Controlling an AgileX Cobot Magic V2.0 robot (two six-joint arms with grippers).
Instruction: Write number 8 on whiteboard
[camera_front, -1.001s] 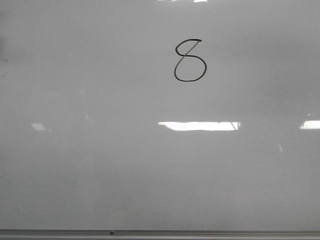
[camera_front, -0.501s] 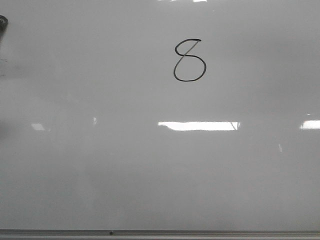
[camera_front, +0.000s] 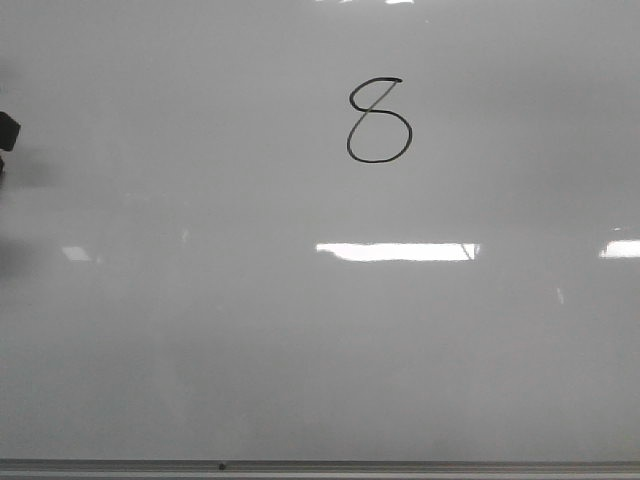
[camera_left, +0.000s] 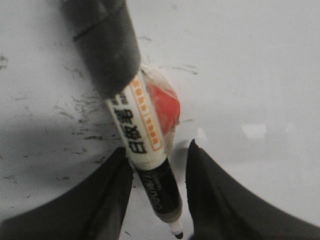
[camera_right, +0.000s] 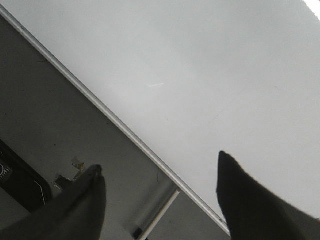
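The number 8 (camera_front: 379, 122), thin and black, stands on the upper middle of the whiteboard (camera_front: 300, 330). My left gripper (camera_left: 157, 147) is shut on a white and black marker (camera_left: 145, 130), whose dark tip points down between the fingers at the smudged board (camera_left: 250, 75). A red piece (camera_left: 165, 105) sits behind the marker. In the front view only a dark bit of the left gripper (camera_front: 6, 131) shows at the left edge, far from the 8. My right gripper (camera_right: 160, 162) is open and empty over the board's frame edge (camera_right: 125, 132).
The board's grey metal frame (camera_front: 400, 466) runs along the bottom of the front view. Bright light reflections (camera_front: 398, 251) lie below the 8. In the right wrist view a grey surface (camera_right: 60, 115) lies beside the board, with a thin rod (camera_right: 157, 212) and a dark device (camera_right: 20, 182).
A dark part of my left gripper has come into the front view at the left edge and moved downward. The 8 and the board have not changed.
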